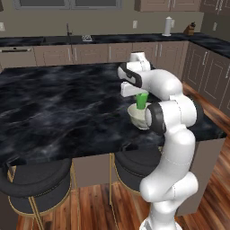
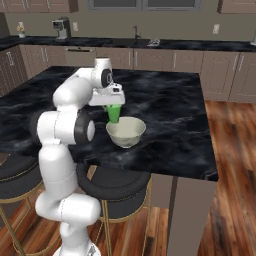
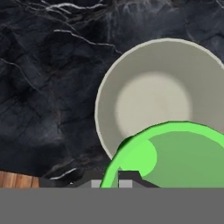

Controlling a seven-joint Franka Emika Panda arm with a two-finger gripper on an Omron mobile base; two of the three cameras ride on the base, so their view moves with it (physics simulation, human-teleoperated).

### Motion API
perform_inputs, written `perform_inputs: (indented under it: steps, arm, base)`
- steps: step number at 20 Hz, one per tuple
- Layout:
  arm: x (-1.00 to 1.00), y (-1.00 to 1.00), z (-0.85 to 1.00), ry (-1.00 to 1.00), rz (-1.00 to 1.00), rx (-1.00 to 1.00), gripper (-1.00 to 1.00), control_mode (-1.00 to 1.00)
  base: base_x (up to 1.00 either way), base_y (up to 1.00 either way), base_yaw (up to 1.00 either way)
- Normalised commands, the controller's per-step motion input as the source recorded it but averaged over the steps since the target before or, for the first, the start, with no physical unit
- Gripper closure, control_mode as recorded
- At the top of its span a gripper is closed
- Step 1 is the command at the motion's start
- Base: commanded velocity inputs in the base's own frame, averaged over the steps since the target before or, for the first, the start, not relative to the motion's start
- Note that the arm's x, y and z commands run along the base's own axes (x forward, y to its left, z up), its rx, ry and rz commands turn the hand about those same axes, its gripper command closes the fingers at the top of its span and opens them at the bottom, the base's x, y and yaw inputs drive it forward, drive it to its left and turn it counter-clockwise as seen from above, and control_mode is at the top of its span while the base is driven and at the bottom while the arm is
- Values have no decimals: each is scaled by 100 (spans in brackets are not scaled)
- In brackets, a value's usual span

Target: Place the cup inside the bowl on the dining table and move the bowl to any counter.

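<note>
While the glossy black, white-veined marble tabletop [image 2: 170, 120] of the freestanding dining table fills most of both base views, the action sits near its front edge, toward the corner nearest the wooden floor. There the round off-white bowl with deep curved sides [image 2: 126, 131] stands upright and empty on the marble. Above its rim, on the side nearest the robot, hangs the small bright green plastic tumbler [image 2: 114, 113], carried upright. The fingers [image 3: 118, 183] are closed tight on the cup's rim, as the hand view shows, where the green mouth overlaps the near edge of the bowl.

The risk, as I judge it, lies in that offset: the cup is not centred over the bowl's hollow but sits over the rim. Released here, it could strike the rim, tip and roll across the marble or off the front edge. Lowering without shifting further over could also nudge the light bowl toward that edge.
</note>
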Motion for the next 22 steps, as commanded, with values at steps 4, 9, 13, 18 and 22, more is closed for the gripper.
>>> perform_inputs:
  steps: [4,9,13,18,22]
  arm:
    - [17,-38,0,-3,0,1,100,-100]
    - [28,-11,0,-2,2,3,100,-100]
    - [21,0,0,0,3,3,100,-100]
    - [1,0,0,0,1,1,100,-100]
    - [0,-11,0,0,0,0,100,-100]
  base:
    - [0,0,0]
    - [0,0,0]
    - [0,0,0]
    - [0,0,0]
    - [0,0,0]
